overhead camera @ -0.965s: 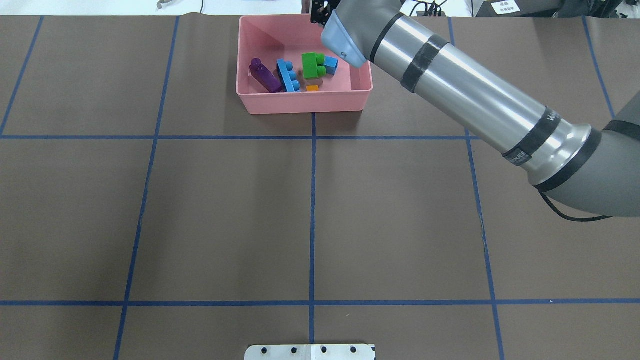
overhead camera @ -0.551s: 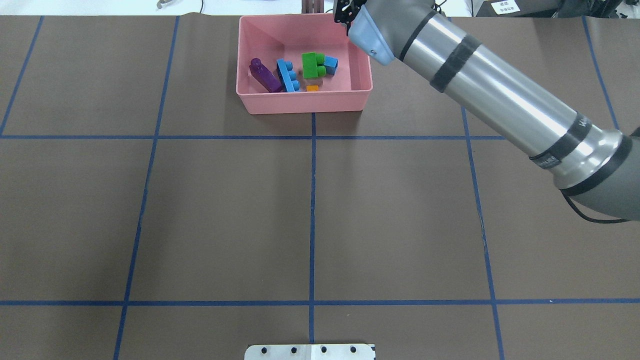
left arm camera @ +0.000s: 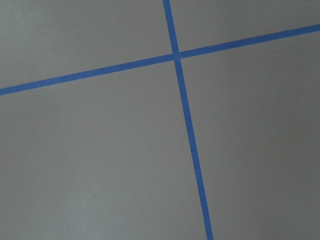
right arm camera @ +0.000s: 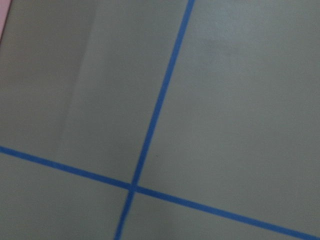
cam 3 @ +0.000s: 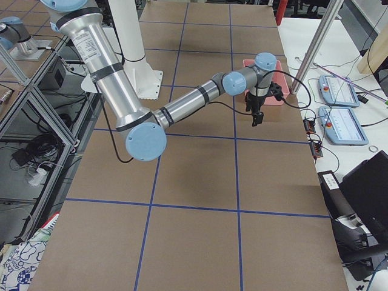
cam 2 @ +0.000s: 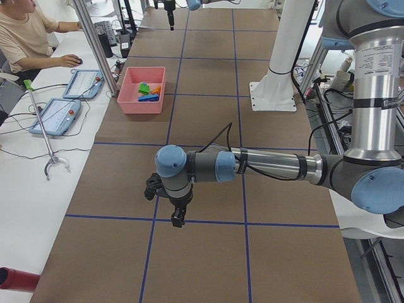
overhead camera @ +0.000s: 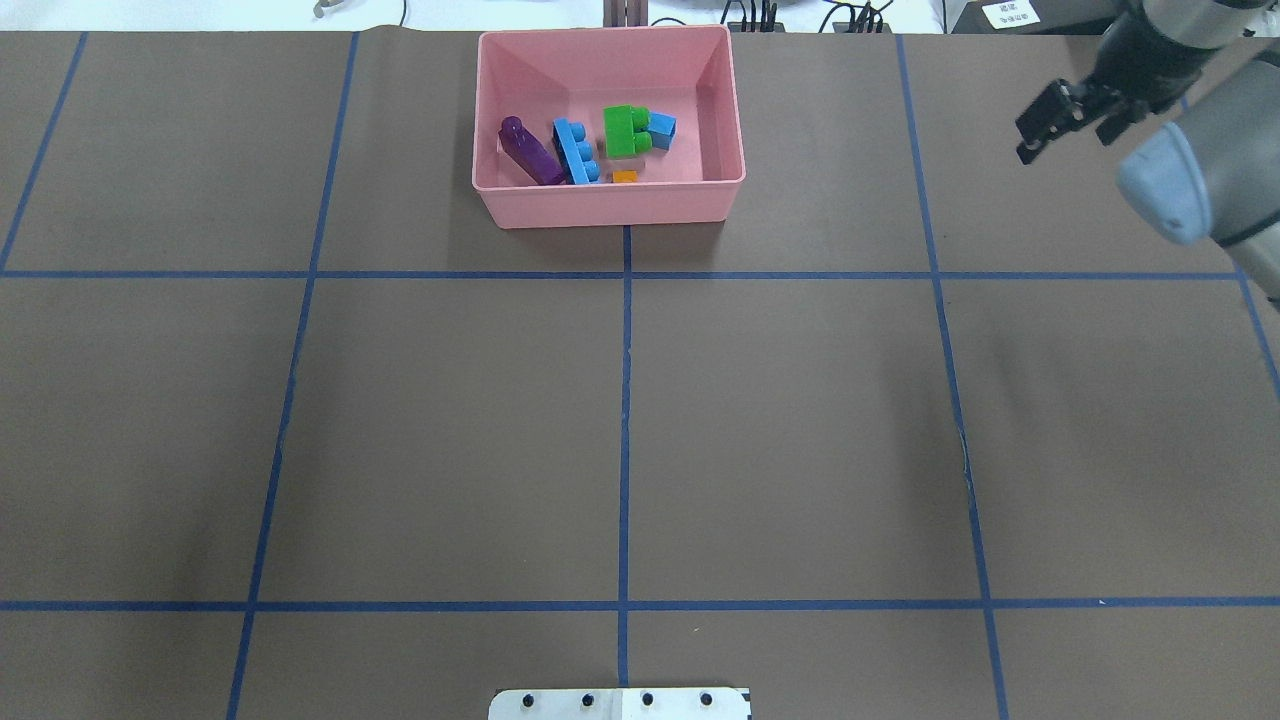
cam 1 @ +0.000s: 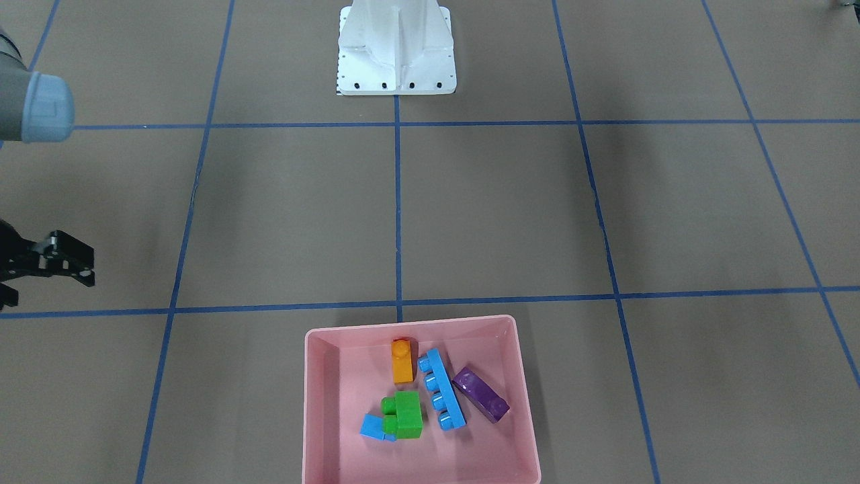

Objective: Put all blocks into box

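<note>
Right gripper (overhead camera: 1068, 128) has pulled away from above the box (overhead camera: 610, 205) toward the bench's far right corner, jaws wide, empty. All five blocks (overhead camera: 628, 132) lie inside the box, mid far edge. Left gripper (cam 2: 178, 218): cannot tell. Task looks complete.

Soft, even light is falling from above onto my table (overhead camera: 800, 420), casting only faint, blurry-edged shadows, darkest beside the box (overhead camera: 600, 205). My right wrist view is coming through dimmer and slightly smeared, with pale glare top right; my left wrist's tape lines (left arm camera: 187, 115) are showing crisp.
</note>
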Robot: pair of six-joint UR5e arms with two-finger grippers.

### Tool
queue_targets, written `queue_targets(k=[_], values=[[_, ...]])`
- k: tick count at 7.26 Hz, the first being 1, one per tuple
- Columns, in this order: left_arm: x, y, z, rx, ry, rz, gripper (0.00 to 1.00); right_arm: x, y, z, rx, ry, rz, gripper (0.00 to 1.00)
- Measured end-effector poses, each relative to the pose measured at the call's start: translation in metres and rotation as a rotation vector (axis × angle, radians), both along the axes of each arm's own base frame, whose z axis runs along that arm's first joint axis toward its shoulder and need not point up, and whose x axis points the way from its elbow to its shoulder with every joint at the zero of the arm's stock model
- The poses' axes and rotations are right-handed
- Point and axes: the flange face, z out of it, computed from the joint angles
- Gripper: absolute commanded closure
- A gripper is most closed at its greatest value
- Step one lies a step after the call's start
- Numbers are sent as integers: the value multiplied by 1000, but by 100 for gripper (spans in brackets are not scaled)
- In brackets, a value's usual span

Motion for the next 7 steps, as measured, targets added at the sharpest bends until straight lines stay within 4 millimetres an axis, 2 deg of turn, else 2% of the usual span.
queue_targets(k=[2,3,4,5,6,7], values=[[-7,1,-2,5,2,-14,0,85,83,80,-18,39,4,0],[-8,2,-1,2,1,-18,0,122,123,112,-58,57,34,0],[-8,3,0,0,0,-19,0,150,157,140,-87,73,42,0],[-8,3,-1,2,2,-19,0,166,183,163,-102,85,23,0],[-8,3,-3,5,3,-20,0,174,198,178,-117,92,10,0],[-8,3,-8,16,3,-19,0,178,206,186,-128,96,5,0]])
